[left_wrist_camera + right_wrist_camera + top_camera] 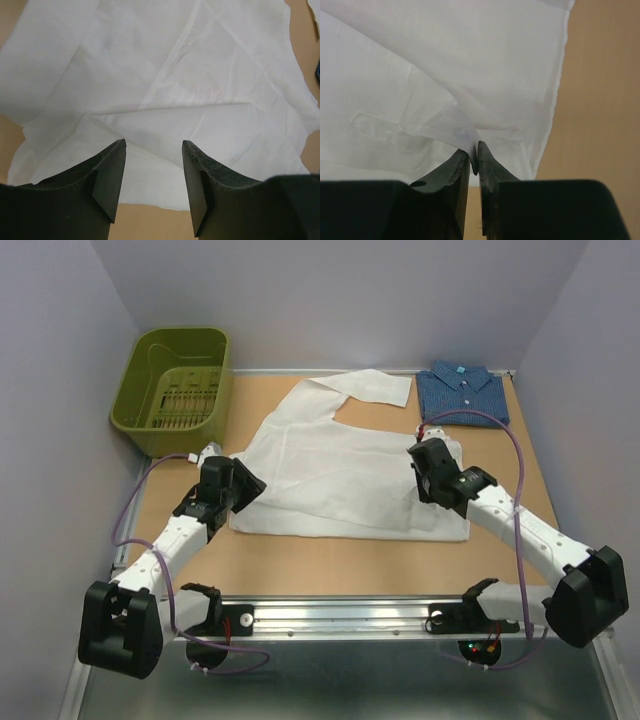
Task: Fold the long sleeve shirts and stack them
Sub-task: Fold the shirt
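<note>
**White shirt half folded, right tool pinching a fold**

The white shirt lies spread across the middle of the tabletop, partly folded. Its body forms a rough rectangle, and one sleeve runs off toward the far edge. The dark blue patterned shirt sits folded at the far right corner of the tabletop, collar showing, just apart from the white sleeve. A green plastic basket stands at the far left corner.

The right tool is on the right side of the white shirt. In the right wrist view the right tool has its jaws almost together. A raised fold of the white shirt is caught between the tips, with the cloth peaking up toward them. The shirt's right edge and bare tabletop are just beside it.

The left tool is at the near left corner of the white shirt. In the left wrist view the left tool is released, its jaws standing apart with nothing between them. It is above the layered hem of the white shirt.
</note>
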`<state>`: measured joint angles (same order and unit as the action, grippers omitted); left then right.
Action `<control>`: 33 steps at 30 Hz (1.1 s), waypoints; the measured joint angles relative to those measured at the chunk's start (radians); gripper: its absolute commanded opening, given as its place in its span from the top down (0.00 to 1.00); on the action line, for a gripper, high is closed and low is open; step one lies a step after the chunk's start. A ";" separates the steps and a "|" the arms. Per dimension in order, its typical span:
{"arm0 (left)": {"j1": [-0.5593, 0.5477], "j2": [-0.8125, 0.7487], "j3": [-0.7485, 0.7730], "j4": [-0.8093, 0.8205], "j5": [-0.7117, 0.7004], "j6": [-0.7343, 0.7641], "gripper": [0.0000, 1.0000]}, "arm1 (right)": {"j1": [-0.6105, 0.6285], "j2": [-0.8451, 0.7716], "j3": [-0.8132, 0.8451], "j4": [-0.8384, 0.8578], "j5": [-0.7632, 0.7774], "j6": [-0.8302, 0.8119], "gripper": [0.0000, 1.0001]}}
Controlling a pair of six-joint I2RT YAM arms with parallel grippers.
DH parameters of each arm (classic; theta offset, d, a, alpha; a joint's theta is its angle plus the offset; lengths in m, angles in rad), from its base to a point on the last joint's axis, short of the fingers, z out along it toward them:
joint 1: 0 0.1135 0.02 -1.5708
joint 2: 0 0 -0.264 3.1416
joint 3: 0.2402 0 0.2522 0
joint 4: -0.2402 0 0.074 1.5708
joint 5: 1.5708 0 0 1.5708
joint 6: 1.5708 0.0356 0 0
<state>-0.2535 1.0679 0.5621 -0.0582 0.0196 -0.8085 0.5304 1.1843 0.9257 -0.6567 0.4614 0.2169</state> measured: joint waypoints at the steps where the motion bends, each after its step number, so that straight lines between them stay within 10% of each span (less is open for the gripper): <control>1: 0.000 -0.003 0.000 -0.005 -0.005 0.003 0.40 | 0.000 0.021 0.000 -0.002 0.009 0.005 0.77; 6: 0.000 -0.028 -0.012 -0.018 -0.026 0.023 0.40 | 0.000 0.111 0.000 -0.006 0.072 0.027 0.64; 12: 0.000 -0.030 -0.012 -0.022 -0.029 0.055 0.39 | 0.000 0.157 0.002 -0.019 0.124 0.053 0.19; 33: -0.182 0.246 0.187 0.062 0.035 0.153 0.46 | -0.055 0.207 0.132 0.174 -0.182 0.279 0.22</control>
<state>-0.4351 1.3140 0.7494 0.0036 0.0551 -0.6556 0.4759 1.3911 1.0576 -0.4824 0.2798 0.4957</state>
